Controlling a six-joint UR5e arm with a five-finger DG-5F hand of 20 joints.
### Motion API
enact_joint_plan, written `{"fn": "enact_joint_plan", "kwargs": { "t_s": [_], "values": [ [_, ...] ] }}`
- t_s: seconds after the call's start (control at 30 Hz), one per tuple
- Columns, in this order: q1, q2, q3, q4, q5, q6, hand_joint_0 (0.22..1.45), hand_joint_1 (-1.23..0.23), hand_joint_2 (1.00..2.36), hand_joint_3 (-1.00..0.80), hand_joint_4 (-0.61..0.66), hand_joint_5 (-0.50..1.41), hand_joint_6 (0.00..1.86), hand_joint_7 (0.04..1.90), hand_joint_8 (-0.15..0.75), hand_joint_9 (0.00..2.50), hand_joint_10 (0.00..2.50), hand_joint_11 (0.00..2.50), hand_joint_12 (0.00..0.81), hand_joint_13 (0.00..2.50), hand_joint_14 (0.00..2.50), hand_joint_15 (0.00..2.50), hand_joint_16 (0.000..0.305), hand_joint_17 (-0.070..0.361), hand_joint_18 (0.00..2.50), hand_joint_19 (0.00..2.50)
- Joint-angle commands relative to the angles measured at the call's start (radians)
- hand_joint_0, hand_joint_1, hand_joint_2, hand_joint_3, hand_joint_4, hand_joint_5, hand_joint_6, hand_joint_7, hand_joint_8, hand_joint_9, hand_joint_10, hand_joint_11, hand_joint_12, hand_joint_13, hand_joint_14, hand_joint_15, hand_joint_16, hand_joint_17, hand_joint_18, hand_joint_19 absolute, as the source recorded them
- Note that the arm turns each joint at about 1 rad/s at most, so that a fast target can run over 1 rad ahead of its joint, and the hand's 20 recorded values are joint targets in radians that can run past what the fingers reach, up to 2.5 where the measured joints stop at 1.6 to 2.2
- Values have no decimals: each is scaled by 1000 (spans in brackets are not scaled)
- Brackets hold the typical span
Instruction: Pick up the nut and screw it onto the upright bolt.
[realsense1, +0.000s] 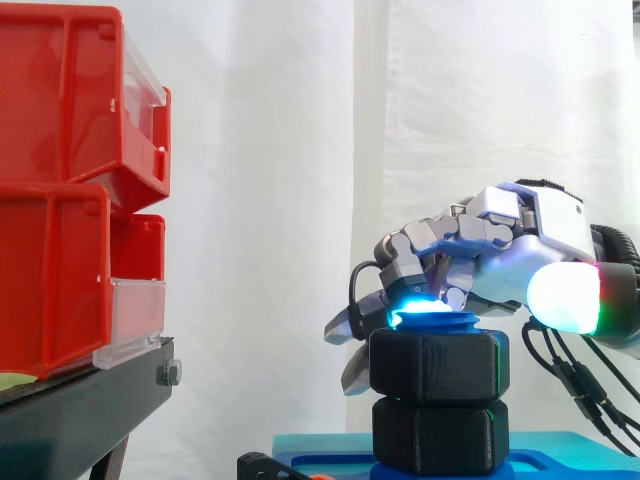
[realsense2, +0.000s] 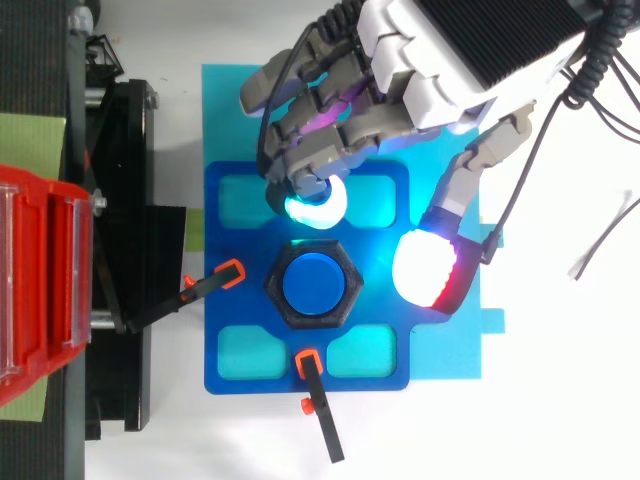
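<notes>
**Side view:** The robot's hand (realsense1: 535, 228) reaches in from the right, low over the work. Its fingers are curled down and grip nothing I can see. One cyan-glowing fingertip (realsense1: 415, 300) hangs at the top of the upright blue bolt (realsense1: 436, 321). I cannot tell whether it touches. The thumb's white pad (realsense1: 565, 293) juts out nearer the camera, to the right of the bolt. The black nut (realsense1: 435, 365) already sits on the bolt, with the bolt's tip poking out above it and a second black hex block (realsense1: 440, 435) under it. Red bins (realsense1: 60, 180) are stacked at left on a black stand (realsense1: 80, 400).

**Top view:** The hand (realsense2: 470, 50) enters from the upper right corner. The nut (realsense2: 352, 287) rings the bolt (realsense2: 313, 283) at the middle of a blue plate (realsense2: 385, 312), which lies on a cyan mat (realsense2: 440, 350). The curled fingers (realsense2: 315, 205) hover just beyond the nut's far edge. The thumb pad (realsense2: 428, 268) stands off to its right, clear of the nut. Two orange-tipped clamps (realsense2: 215, 285) (realsense2: 318, 400) grip the plate's edges.
</notes>
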Motion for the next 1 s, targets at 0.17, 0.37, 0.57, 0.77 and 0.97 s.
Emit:
{"fn": "enact_joint_plan", "kwargs": {
  "t_s": [0.17,0.37,0.57,0.77,0.97],
  "values": [
    [-1,-1,12,17,-11,2,494,-388,1000,-500,270,11,506,1227,306,1249,0,0,362,896,0,0,59,133,723,0],
    [-2,1,43,16,-38,5,485,-394,1000,-500,275,-88,503,731,309,1076,0,0,377,809,0,0,62,140,632,0],
    [1,-1,43,16,-37,6,479,-398,1000,-500,253,-116,501,607,301,996,0,0,380,755,0,0,64,144,562,0],
    [5,1,40,9,-35,5,475,-397,1000,-500,254,-113,501,607,297,971,0,0,379,728,0,0,65,145,528,0],
    [7,-1,25,14,-28,3,474,-397,1000,-500,262,-109,501,612,301,959,0,0,379,722,0,0,65,146,513,0]
  ]
}}
